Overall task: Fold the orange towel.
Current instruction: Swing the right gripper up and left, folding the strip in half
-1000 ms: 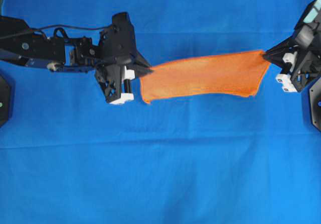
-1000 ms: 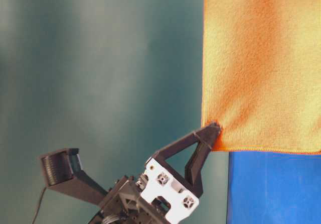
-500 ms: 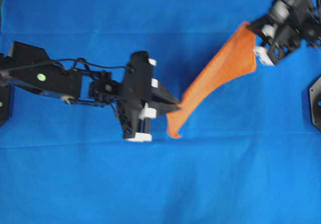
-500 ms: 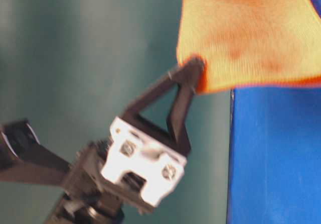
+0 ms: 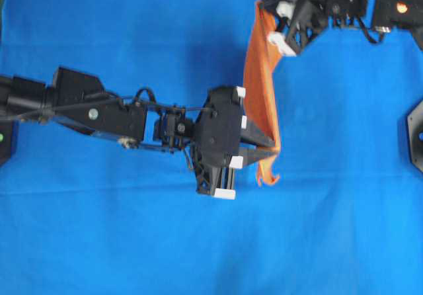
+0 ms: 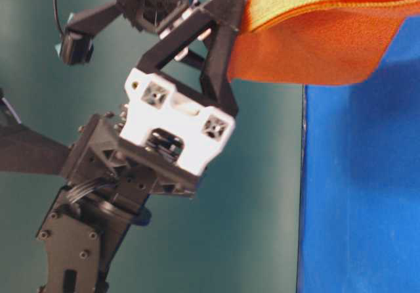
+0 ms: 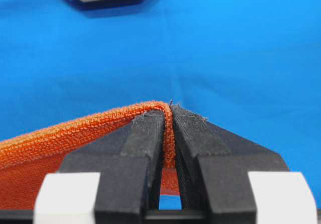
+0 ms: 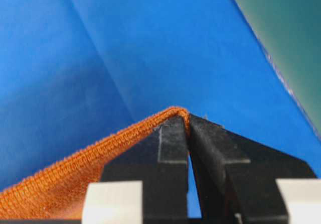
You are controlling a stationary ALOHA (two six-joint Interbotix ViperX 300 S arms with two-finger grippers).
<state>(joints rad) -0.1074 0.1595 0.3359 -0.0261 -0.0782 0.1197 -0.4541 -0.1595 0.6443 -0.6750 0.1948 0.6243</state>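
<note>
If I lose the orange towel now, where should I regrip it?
Take the orange towel at a corner, pinching across the hemmed edge from outside, as the left gripper and right gripper do now. The thin doubled edge fits between the fingers, and corner holds keep it spread.

Even, bright light is cast from above; soft shadows are thrown on the blue worktop [image 5: 132, 242]. Slight motion blur is seen overhead. In both wrist views the near pincer fingers [image 7: 145, 148] are softly focused.
</note>
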